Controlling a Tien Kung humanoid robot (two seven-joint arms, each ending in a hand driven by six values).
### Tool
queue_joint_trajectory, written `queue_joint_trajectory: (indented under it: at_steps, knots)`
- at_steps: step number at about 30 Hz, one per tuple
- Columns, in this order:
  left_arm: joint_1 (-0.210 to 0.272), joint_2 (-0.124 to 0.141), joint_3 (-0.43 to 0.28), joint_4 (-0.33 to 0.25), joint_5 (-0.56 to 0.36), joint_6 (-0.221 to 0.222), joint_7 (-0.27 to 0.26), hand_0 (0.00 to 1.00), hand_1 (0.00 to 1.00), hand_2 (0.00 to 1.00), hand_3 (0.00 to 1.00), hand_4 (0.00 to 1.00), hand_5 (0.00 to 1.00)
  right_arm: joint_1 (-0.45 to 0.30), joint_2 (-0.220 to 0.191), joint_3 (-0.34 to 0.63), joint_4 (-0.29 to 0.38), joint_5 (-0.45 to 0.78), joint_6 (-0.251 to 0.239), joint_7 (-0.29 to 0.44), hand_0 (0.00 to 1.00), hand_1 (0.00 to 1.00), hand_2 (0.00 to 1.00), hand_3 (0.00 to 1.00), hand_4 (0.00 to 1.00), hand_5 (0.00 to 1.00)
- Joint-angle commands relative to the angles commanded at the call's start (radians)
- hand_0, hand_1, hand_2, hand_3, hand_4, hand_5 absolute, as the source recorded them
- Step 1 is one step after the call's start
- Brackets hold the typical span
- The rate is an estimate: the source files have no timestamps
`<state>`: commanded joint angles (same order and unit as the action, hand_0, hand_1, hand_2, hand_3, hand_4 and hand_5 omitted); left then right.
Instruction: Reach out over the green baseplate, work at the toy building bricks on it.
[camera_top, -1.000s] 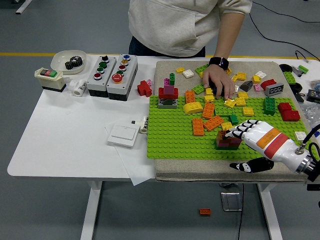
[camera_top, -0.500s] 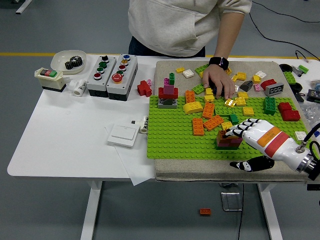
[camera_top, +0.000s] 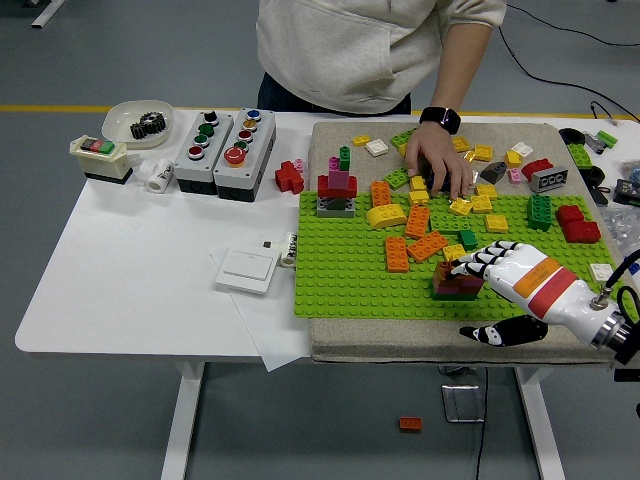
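Right hand (camera_top: 495, 265) in over the near right part of the green baseplate (camera_top: 340, 270), white fingers (camera_top: 478, 262) curled onto the dark red brick stack (camera_top: 458, 281) standing there. Not gripping that stack, by the look of it, as the thumb sits clear of the bricks. No left hand anywhere in the shot.

Beyond the stack on the baseplate: orange bricks (camera_top: 415, 240) lying loose at angles, a yellow curved brick (camera_top: 385, 214) further back, a small green brick (camera_top: 467, 238) just beside the fingers. Toward the baseplate's far left, a little tower (camera_top: 337, 188) with red, pink and green pieces on a grey base. At its right edge, a green block (camera_top: 540, 211) and red bricks (camera_top: 577, 224). More yellow, green and red pieces scattered on the mat past the baseplate's far edge.

Person's hand (camera_top: 438, 165) at the baseplate's far edge, wrist in a black watch, palm down over the loose bricks there, fingertips among the yellow ones.

Off the baseplate to the left on the bench: white wall switch (camera_top: 247, 270), two grey push-button boxes (camera_top: 224, 139), a red cross-shaped piece (camera_top: 289, 177).

Progress, judged from the layout: early to middling. One tower built, one stack under the fingertips, most bricks unattached. Plenty left to press down or pull apart.
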<state>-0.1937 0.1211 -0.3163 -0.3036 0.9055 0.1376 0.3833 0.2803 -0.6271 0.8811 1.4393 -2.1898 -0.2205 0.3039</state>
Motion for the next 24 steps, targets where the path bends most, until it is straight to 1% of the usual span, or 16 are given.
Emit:
queue_joint_trajectory:
  at_steps: [24]
  knots:
    - [-0.002, 0.000, 0.003, 0.000, -0.007, -0.001, -0.003, 0.793, 0.776, 0.750, 0.592, 0.653, 0.665, -0.008, 0.000, 0.007, 0.003, -0.003, 0.006, -0.004, 0.711, 0.671, 0.739, 0.728, 0.883, 0.433]
